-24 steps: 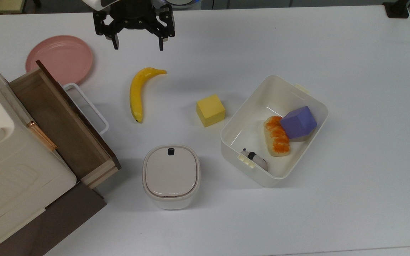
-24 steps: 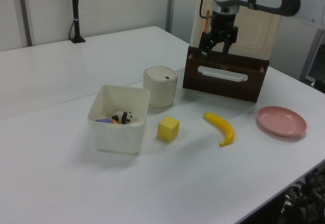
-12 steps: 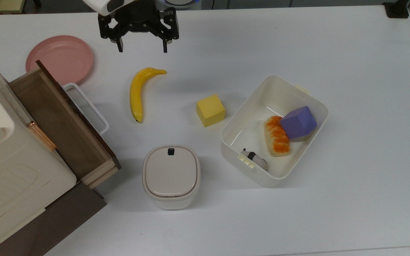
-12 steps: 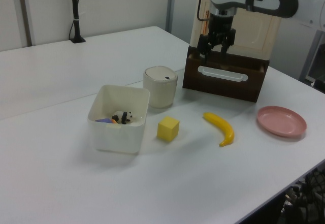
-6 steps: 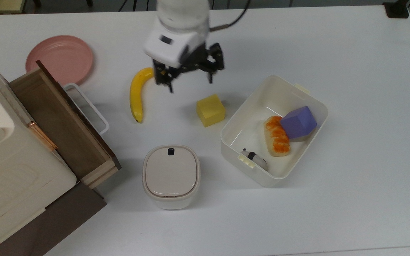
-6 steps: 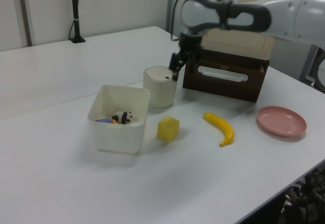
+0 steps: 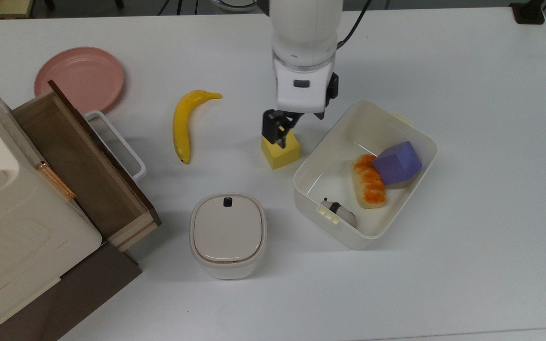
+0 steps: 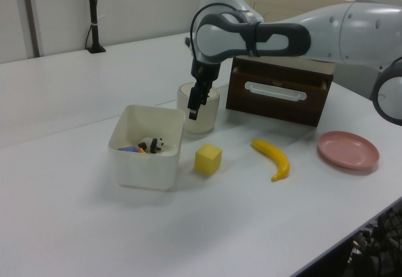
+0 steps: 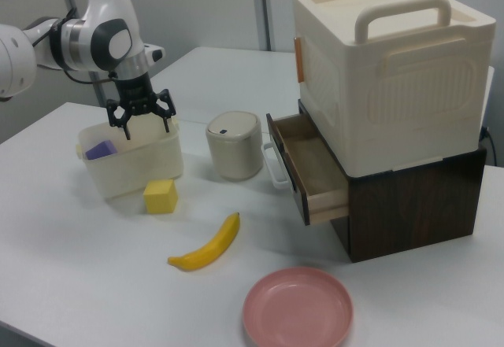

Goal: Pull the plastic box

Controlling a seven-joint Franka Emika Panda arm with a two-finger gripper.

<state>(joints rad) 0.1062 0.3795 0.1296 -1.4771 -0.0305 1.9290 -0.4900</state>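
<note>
Tool: as it hung with fingers spread above the box's rim, the tool (image 9: pixel 142 120) gripped nothing, probably lining up a wall.
Box: the plastic box (image 7: pixel 313 171) sat right of centre in the top view.

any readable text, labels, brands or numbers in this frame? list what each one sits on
None: no readable word, brand or number on anything.
Plastic box: plain walls, pale clip tabs, no lettering.
Lidded bin: a black button, no marking legible.
Arm above the claw: a small dark rectangle on the white housing, too small to read if it holds text.
Yellow cube, banana, pink plate, drawer unit: unmarked.
</note>
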